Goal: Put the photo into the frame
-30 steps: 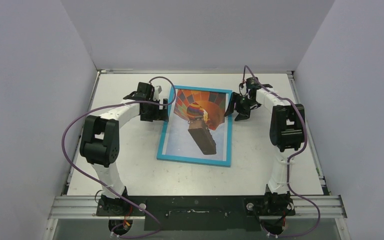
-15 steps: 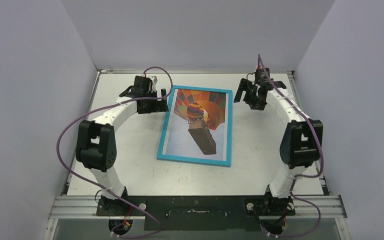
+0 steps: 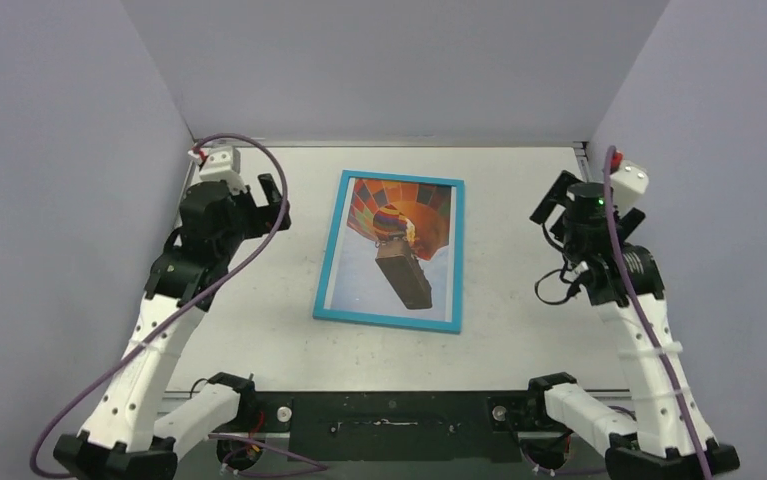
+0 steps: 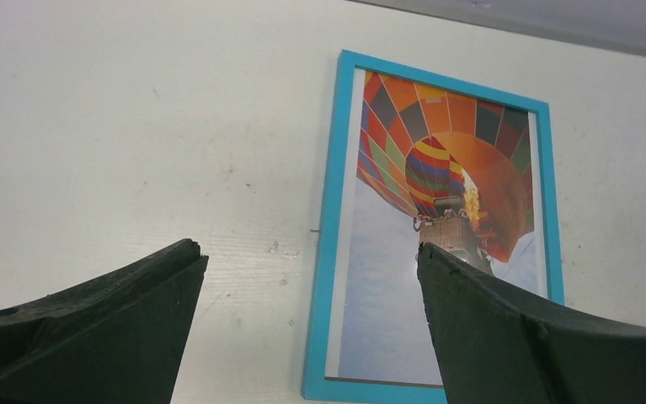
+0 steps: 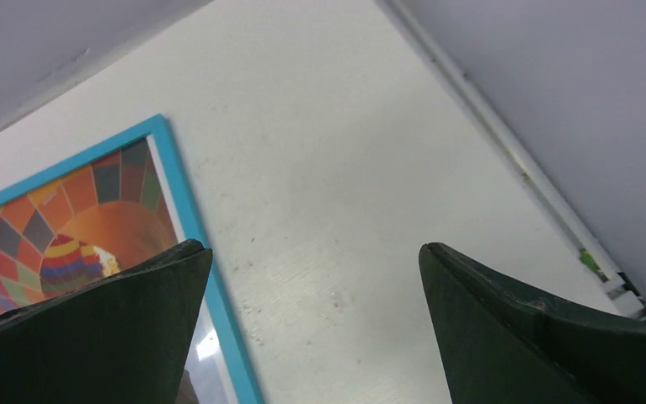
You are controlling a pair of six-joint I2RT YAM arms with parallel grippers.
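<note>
Here's the thin turquoise-blue rectangular picture frame [image 3: 387, 321], flat in the middle of the pale desk [image 3: 259, 300]. The paper print of an orange-red hot-air balloon on blue sky [image 3: 399, 245] sits inside its border, so the job looks done. The left pincer [image 3: 271, 200] and right pincer [image 3: 551, 205] hang spread wide and empty, well clear on either side. I'd judge the frame light and stiff, its clear pane slick and breakable. Lying this flat, it's best taken by the long turquoise edges, never the face.
</note>
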